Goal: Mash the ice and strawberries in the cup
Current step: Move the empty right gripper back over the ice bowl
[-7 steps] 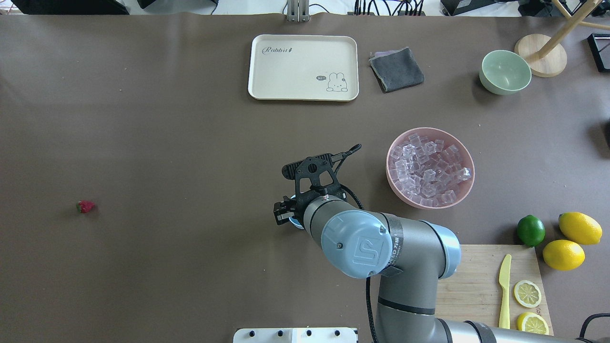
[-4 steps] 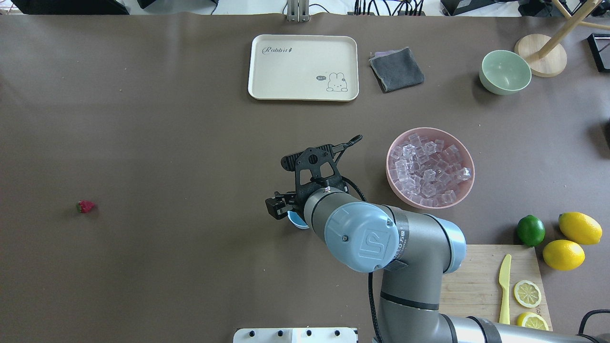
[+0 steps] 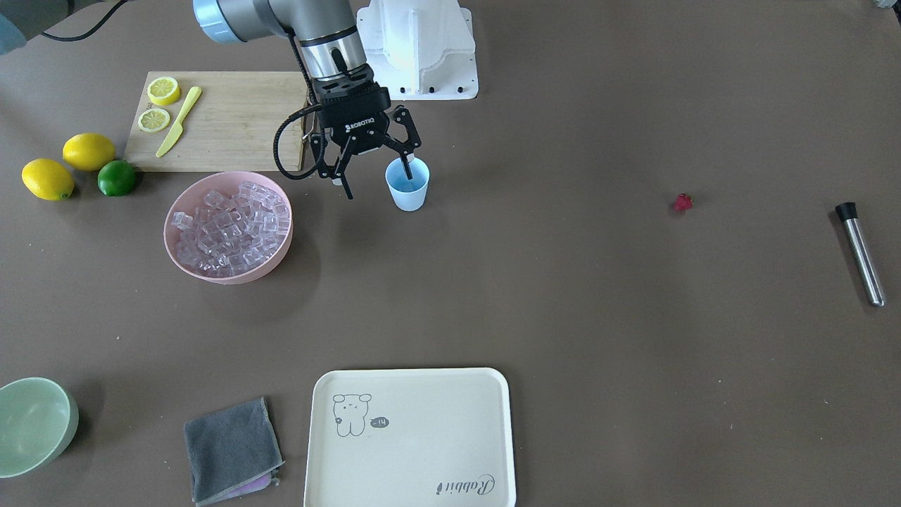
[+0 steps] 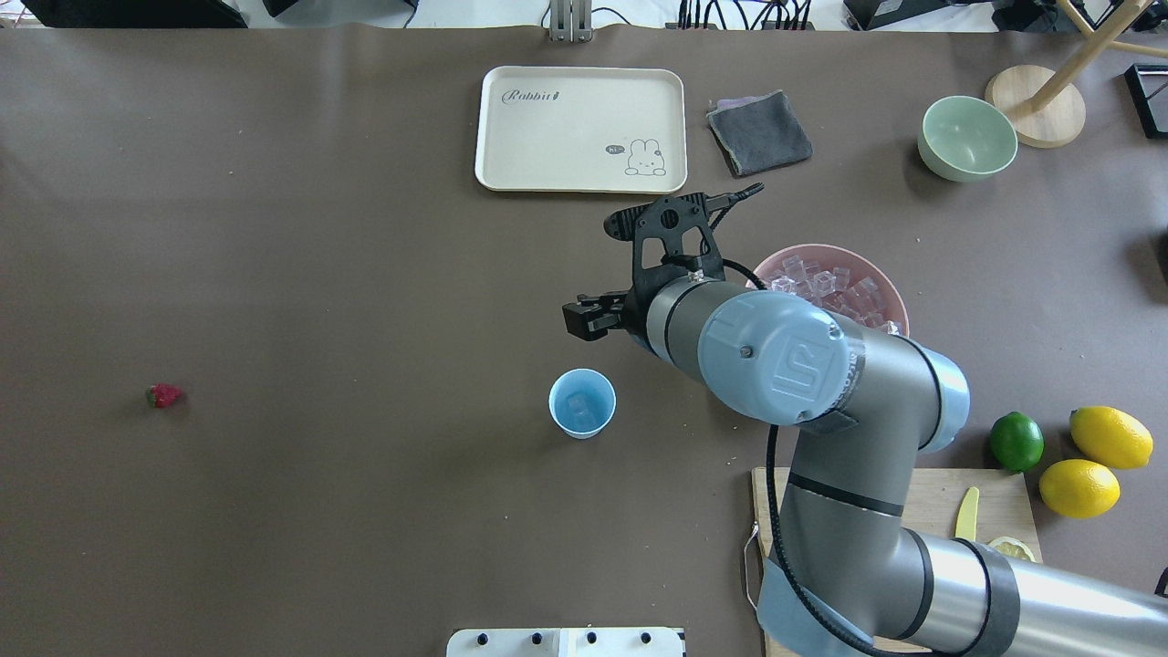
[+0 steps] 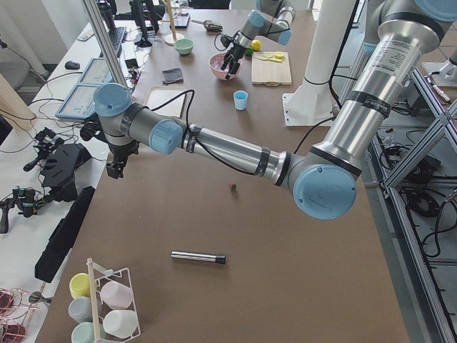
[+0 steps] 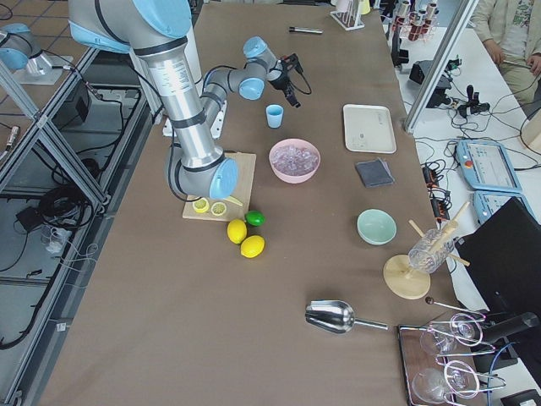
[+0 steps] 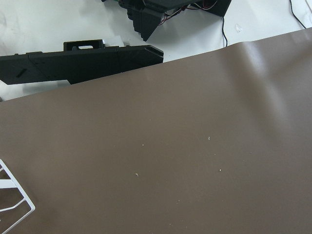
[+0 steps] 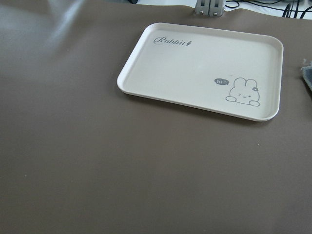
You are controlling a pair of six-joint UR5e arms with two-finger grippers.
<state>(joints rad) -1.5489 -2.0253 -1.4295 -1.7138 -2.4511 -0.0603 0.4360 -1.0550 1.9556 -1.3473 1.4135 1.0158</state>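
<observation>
Both jaws of my right gripper (image 3: 380, 187) stand spread with nothing between them, raised above the table. The overhead view puts it just beyond the cup (image 4: 582, 403), on the tray side, between the cup and the bowl (image 4: 890, 301). The front view makes one finger seem to dip into the cup's mouth, but I take that for camera angle only. The cup stands upright and free near the middle of the table, and one pale cube (image 4: 580, 402) seems to lie at its bottom. The rest of the ice (image 3: 229, 225) is heaped in the bowl just beside me. I judge the filling step is in hand and mashing is not yet begun. The strawberry (image 4: 164, 395) lies well apart on the bare table toward my left side, and the muddler (image 3: 860, 253) lies farther out still. My left gripper (image 5: 116, 169) hangs past that end of the table, and I cannot tell whether it is spread or closed. Next I need either another cube from the bowl, pinched cleanly from a slippery heap, or the berry carried to the cup, which looks like a reach better suited to my left arm.
</observation>
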